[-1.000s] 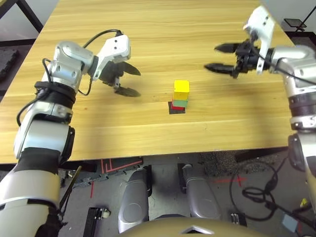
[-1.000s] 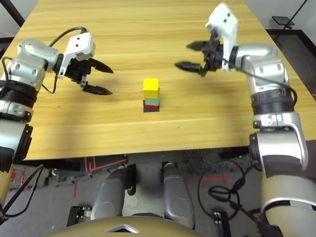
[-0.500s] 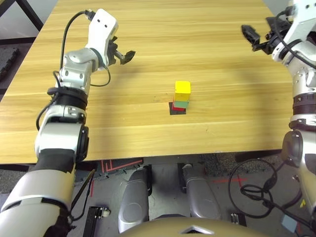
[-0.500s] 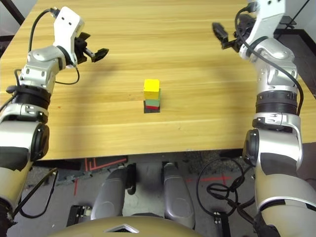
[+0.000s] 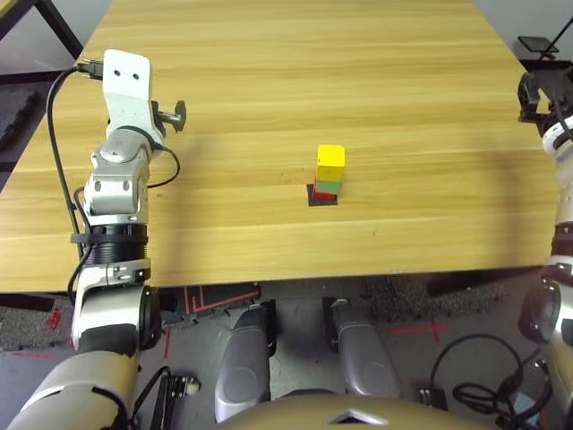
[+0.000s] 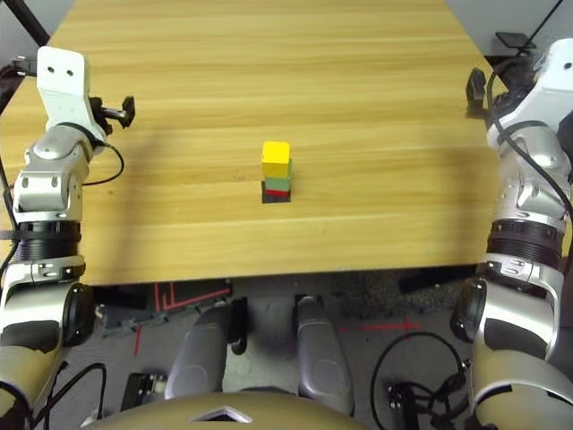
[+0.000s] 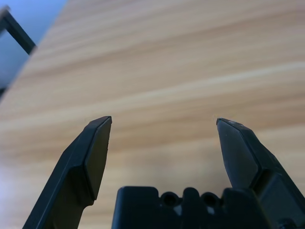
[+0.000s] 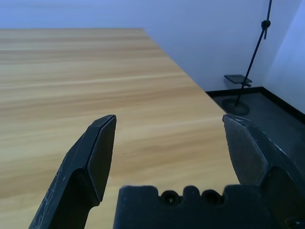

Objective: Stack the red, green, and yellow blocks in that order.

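Note:
The three blocks stand as one tower in the middle of the table. The yellow block (image 5: 330, 158) is on top, the green block (image 5: 328, 186) sits under it, and the red block (image 5: 318, 193) shows as a thin strip at the bottom. My left gripper (image 5: 175, 113) is raised far off to the left of the tower, and its fingers (image 7: 95, 148) stand wide apart over bare wood. My right gripper (image 6: 479, 88) is at the table's right edge, open with nothing between its fingers (image 8: 97, 152).
The tower rests on a flat black square patch (image 5: 321, 200) on the wooden table (image 5: 269, 54). Beyond the table's right edge, a black floor stand (image 8: 240, 78) stands on the dark floor. The table's front edge runs close below the tower.
Both arms have swung up and outward, away from the tower, towards the table's left and right sides. The tower has not moved.

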